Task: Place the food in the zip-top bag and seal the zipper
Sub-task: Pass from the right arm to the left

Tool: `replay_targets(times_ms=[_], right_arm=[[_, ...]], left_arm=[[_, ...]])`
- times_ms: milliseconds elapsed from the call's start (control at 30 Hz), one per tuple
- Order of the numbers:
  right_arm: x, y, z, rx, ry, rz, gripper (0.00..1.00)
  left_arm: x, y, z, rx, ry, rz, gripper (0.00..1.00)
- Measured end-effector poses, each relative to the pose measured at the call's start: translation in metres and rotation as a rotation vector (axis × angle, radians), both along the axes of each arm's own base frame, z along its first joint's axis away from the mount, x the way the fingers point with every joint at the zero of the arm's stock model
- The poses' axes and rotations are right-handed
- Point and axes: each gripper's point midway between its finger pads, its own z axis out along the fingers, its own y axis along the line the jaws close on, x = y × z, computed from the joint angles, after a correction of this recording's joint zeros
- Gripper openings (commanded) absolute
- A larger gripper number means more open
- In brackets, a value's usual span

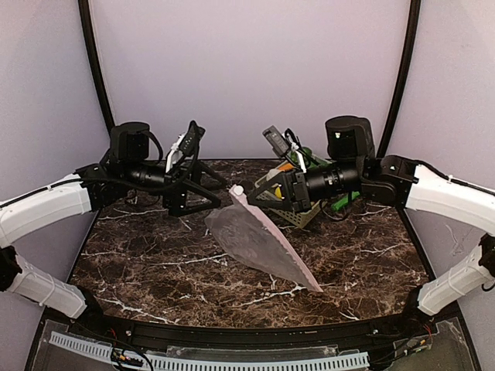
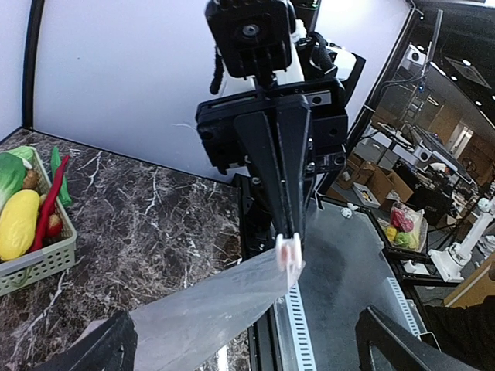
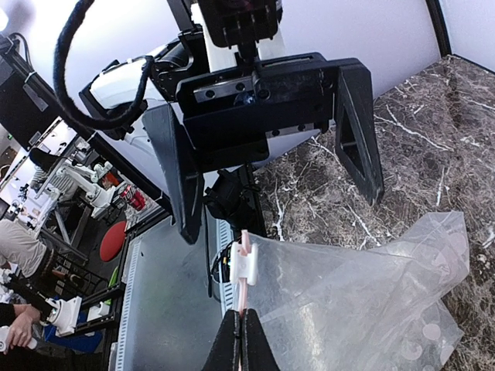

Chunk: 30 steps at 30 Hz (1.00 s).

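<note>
Pinching zipper, right tool clamped; left tool spread wide.

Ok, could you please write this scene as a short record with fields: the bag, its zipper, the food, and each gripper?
bag: clear zip-top bag, hanging slanted from one raised corner, no food visible inside
zipper: pink zipper strip along the bag's edge, white slider at the raised corner
food: the food lies in the green basket
right gripper: shut on the zipper beside the slider
left gripper: open, facing the raised corner, not touching the bag
</note>
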Motion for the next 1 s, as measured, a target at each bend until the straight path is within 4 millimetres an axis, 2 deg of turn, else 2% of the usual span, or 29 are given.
replay_targets(times_ms=[200, 367, 633, 1000], right_arm=[[0.000, 0.005, -0.001, 0.014, 0.007, 0.017, 0.00], [-0.002, 0.005, 0.002, 0.029, 0.007, 0.031, 0.00], [-0.003, 0.006, 0.001, 0.034, 0.012, 0.037, 0.00], [-0.001, 0.007, 0.000, 0.033, 0.017, 0.026, 0.00]], left_arm=[[-0.011, -0.010, -0.005, -0.023, 0.006, -0.040, 0.98], [-0.010, -0.011, -0.001, -0.053, 0.014, -0.034, 0.84], [-0.011, -0.014, 0.012, -0.106, 0.007, -0.043, 0.76], [-0.022, -0.019, 0.010, -0.119, 0.027, -0.108, 0.57]])
